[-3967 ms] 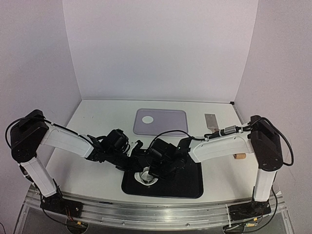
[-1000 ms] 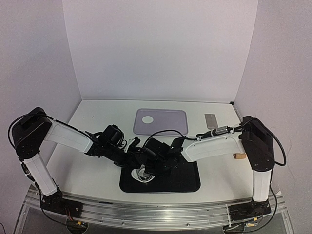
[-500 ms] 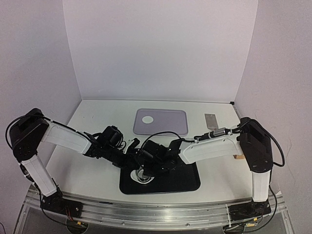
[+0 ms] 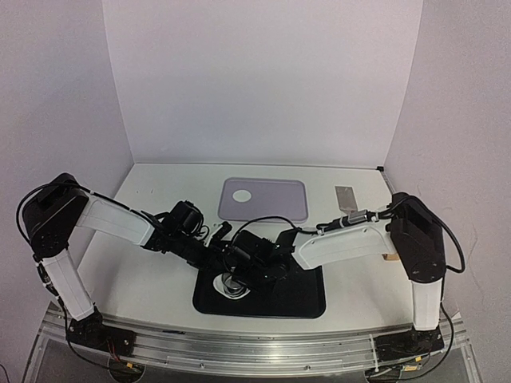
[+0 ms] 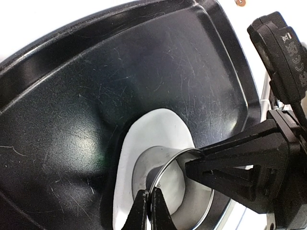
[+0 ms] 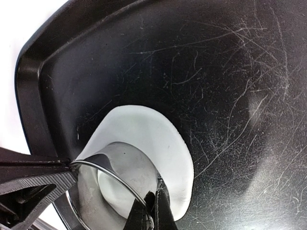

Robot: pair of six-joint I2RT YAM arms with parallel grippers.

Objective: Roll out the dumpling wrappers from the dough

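A flat white sheet of dough (image 5: 158, 125) (image 6: 144, 129) lies on the black tray (image 4: 295, 299). A small steel ring (image 5: 144, 168) (image 6: 125, 160) (image 4: 233, 284) stands pressed into it, with white dough showing inside the ring. My left gripper (image 5: 149, 200) (image 4: 222, 265) is shut on the ring's near rim. My right gripper (image 6: 154, 202) (image 4: 242, 273) is shut on the opposite rim, and its black fingers (image 5: 240, 163) show in the left wrist view. One dumpling wrapper (image 4: 242, 195), a small white disc, lies on the lavender tray (image 4: 279, 206) at the back.
A metal scraper (image 4: 345, 197) lies right of the lavender tray. A small wooden piece (image 4: 391, 256) sits by the right arm's elbow. Both forearms cross low over the black tray's far edge. White walls enclose the table on three sides.
Both grippers, still on the ring, have shifted a little to the left, and the black tray has slid left with them.
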